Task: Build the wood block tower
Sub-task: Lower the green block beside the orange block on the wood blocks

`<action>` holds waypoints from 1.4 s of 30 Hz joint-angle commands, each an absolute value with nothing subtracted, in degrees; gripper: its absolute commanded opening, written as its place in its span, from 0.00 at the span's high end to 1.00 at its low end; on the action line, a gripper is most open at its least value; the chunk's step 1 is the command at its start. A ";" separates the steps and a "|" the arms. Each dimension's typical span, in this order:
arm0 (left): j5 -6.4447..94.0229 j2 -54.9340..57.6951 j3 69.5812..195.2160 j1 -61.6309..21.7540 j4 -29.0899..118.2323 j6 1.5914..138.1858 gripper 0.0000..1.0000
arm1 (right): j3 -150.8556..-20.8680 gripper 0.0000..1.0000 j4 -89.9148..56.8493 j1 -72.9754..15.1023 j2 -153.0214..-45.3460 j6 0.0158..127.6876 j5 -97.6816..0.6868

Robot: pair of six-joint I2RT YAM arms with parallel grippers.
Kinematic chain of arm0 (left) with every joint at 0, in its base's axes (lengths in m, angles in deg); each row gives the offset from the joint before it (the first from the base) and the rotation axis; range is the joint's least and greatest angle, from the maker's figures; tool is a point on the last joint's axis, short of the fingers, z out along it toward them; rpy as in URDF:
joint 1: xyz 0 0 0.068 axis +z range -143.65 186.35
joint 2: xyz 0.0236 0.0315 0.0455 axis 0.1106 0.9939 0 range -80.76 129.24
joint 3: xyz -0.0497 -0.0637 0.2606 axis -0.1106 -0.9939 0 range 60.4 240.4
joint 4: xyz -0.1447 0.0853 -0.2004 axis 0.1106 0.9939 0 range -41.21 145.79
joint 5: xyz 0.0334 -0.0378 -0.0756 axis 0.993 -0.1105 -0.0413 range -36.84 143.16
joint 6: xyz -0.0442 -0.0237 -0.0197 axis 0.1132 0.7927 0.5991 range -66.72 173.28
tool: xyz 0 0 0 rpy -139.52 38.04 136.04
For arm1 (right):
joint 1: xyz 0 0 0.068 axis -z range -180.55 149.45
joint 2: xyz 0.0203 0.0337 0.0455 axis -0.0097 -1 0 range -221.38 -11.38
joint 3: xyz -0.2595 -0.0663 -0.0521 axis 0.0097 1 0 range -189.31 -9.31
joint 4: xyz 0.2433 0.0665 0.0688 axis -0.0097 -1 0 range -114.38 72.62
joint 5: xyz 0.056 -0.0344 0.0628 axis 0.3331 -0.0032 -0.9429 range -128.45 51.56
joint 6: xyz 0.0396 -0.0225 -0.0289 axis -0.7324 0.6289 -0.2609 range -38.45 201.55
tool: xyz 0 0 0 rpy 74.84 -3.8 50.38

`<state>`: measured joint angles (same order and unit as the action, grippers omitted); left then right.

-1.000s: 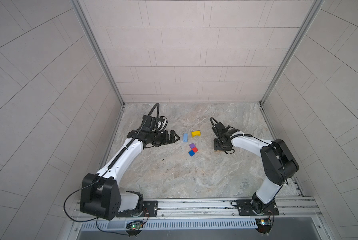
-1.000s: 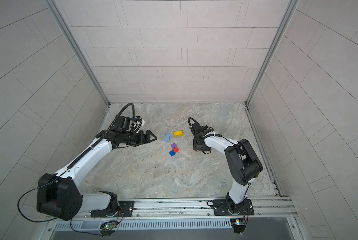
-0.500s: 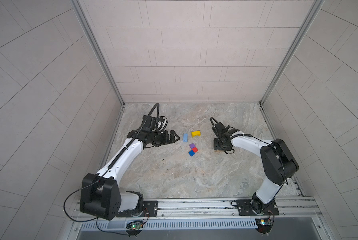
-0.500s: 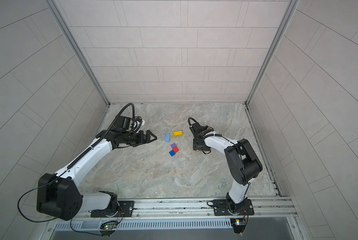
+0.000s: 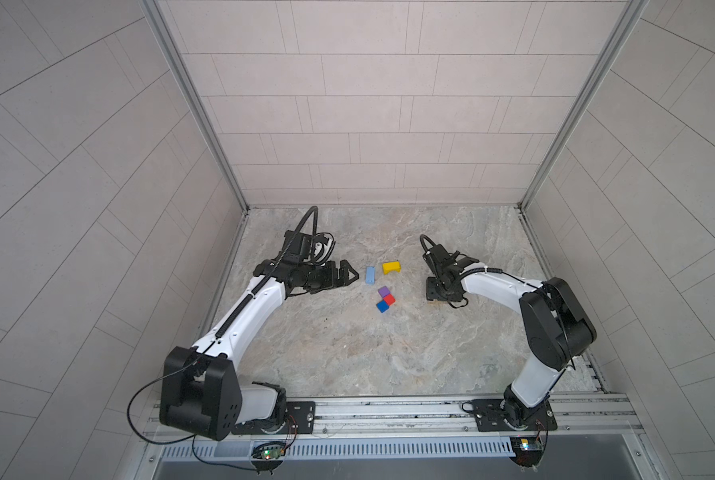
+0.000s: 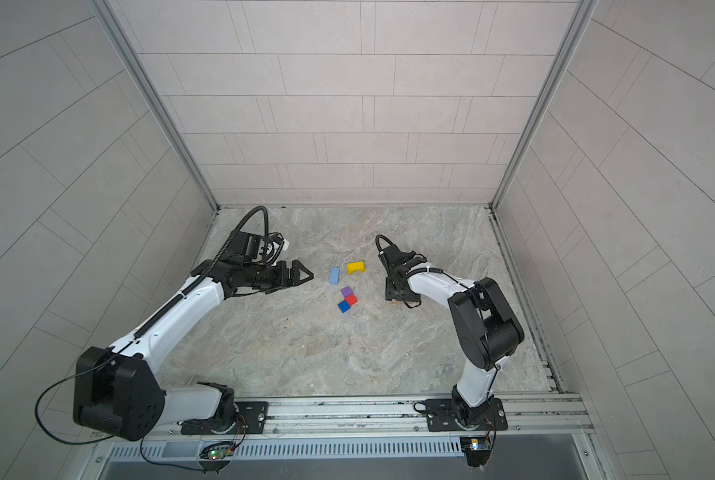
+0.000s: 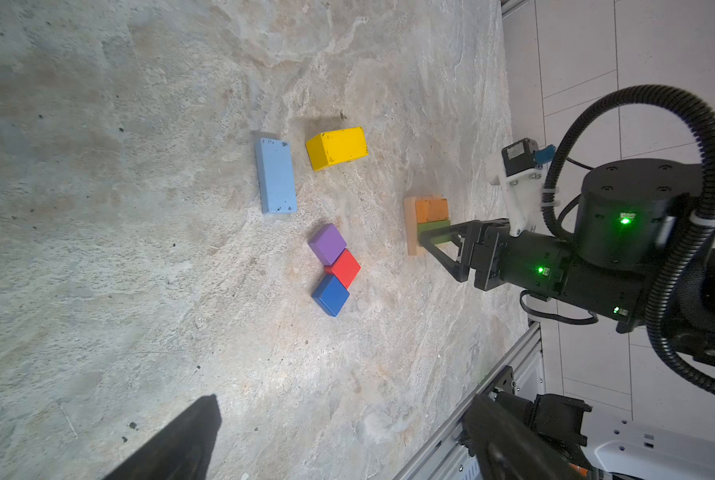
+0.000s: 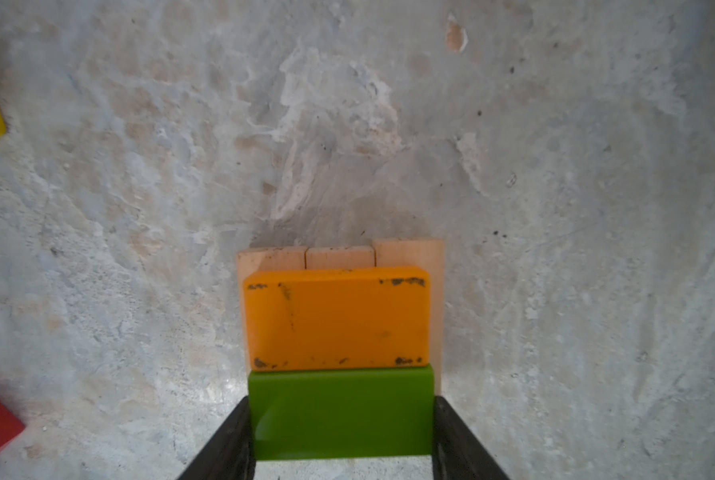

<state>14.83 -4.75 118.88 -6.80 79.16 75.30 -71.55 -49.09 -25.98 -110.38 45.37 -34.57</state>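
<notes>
Marbled grey table [image 5: 347, 353], boxed in by pale tiled walls [image 5: 368, 104], carries the started tower [image 7: 426, 220] to the right of the loose blocks. Its base is three tan oblongs [image 8: 339, 257] set side by side, with an orange oblong [image 8: 337, 318] flat across them and a green oblong [image 8: 341, 411] butted against it in the same layer. The right fingers [image 8: 231, 449] press on both short ends of the green oblong, holding it, and that arm largely hides the stack in both top views. The left fingers [image 5: 349, 272] stand wide apart and empty, just beside the light-blue oblong [image 5: 370, 275]. Between them and the tower also lie the yellow oblong [image 5: 391, 267] and a touching bent row of purple cube [image 5: 384, 291], red cube [image 5: 389, 299] and blue cube [image 5: 383, 306]
</notes>
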 commanded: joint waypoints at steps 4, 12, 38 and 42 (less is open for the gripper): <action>14.73 -6.14 118.40 -6.33 78.94 74.91 0.00 | -72.15 0.37 -49.81 -25.78 -111.15 45.36 -34.74; 14.82 -6.14 118.26 -6.35 78.94 74.97 0.00 | -71.50 0.36 -49.25 -25.78 -110.23 45.25 -34.51; 14.63 -6.06 118.15 -6.31 78.85 75.08 0.00 | -72.49 0.35 -49.83 -25.68 -111.18 45.08 -33.68; 14.59 -6.13 118.22 -6.31 78.85 75.00 0.00 | -72.53 0.31 -49.81 -25.69 -111.18 45.17 -33.70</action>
<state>14.83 -4.78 118.85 -6.77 79.12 75.30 -71.55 -48.85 -25.87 -110.38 45.48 -34.52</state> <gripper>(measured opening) 0.998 0.683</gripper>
